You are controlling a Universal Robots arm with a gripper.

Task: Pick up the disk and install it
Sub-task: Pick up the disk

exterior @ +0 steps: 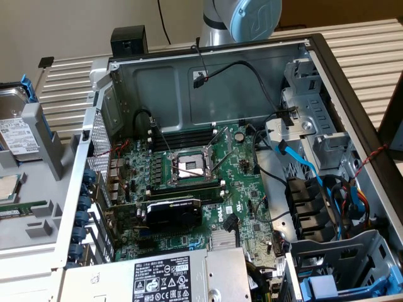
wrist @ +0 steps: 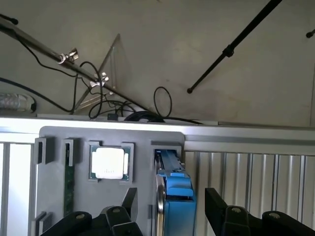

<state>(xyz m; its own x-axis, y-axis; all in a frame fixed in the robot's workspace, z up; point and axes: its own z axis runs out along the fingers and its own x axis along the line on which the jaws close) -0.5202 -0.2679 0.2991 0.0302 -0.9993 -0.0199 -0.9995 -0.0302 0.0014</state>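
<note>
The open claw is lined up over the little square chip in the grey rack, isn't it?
Not the chip. In the wrist view the open gripper is lined up over the disk in its blue frame; the chip sits beside it in the grey rack.

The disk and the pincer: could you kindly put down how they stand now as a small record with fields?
disk: standing on edge in a slot of the grey holder, outside the computer case
pincer: open, one finger on each side of the disk, gaps on both sides
held: nothing
processor chip: lying flat in the holder's neighbouring pocket
install: not yet done
</note>
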